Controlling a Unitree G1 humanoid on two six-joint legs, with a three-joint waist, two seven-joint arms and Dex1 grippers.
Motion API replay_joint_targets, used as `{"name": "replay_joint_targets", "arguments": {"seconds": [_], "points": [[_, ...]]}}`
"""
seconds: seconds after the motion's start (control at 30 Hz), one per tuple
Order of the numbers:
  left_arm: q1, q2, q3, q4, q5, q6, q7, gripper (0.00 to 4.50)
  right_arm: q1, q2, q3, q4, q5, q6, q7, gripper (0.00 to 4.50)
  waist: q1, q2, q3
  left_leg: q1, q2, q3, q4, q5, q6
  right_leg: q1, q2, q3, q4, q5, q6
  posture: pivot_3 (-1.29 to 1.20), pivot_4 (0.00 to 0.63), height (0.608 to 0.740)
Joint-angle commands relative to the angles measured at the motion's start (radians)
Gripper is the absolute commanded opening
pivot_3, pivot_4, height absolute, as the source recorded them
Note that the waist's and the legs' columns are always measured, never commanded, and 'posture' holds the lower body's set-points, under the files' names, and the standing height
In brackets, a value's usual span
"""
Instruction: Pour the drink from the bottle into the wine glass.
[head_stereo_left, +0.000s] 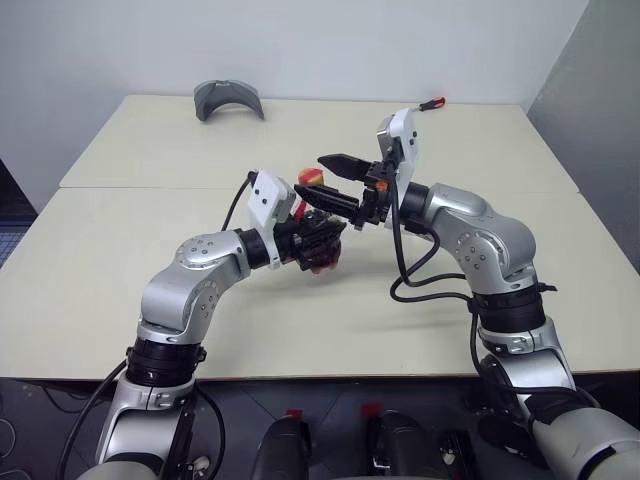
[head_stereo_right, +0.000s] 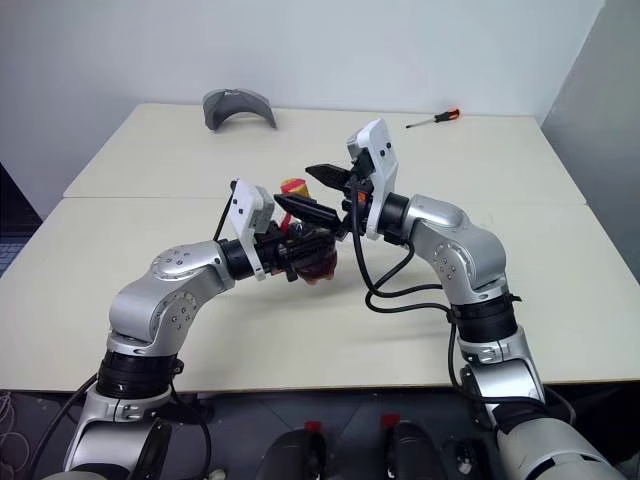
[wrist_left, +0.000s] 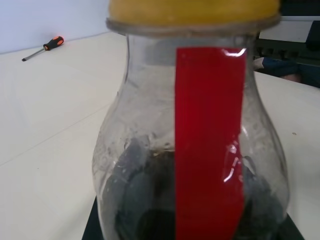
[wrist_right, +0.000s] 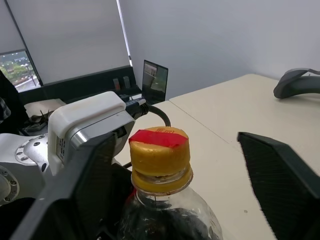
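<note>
Your right gripper (wrist_right: 165, 165) stands wide, one black finger on each side of the yellow-and-red cap (wrist_right: 160, 152). The small clear bulbous plastic bottle (head_stereo_right: 312, 255) stands upright above the table, clamped in your left gripper (head_stereo_right: 300, 245); close level across its vertical axis.
</note>
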Motion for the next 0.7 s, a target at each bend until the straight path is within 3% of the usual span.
{"name": "replay_joint_targets", "arguments": {"seconds": [0.03,0.2,0.7], "points": [[-0.010,0.002,0.010,-0.048,-0.017,-0.008,-0.007,1.34,-0.026,0.009,-0.022,-0.023,0.021,-0.005,0.003,2.86,0.000,0.000,0.000,0.000,0.000,0.000,0.000,0.000,0.000,0.000,0.000,0.000,0.000,0.000,0.000,0.00,0.150,0.740],[-0.009,0.001,0.007,-0.041,-0.012,-0.014,-0.008,1.34,-0.025,0.010,-0.034,-0.026,0.042,0.013,0.003,1.23,0.000,0.000,0.000,0.000,0.000,0.000,0.000,0.000,0.000,0.000,0.000,0.000,0.000,0.000,0.000,0.00,0.150,0.740],[0.029,0.016,0.001,-0.083,-0.017,-0.006,-0.028,1.34,-0.081,-0.041,-0.102,-0.059,0.221,0.145,0.111,1.23,0.000,0.000,0.000,0.000,0.000,0.000,0.000,0.000,0.000,0.000,0.000,0.000,0.000,0.000,0.000,0.00,0.150,0.740]]}}
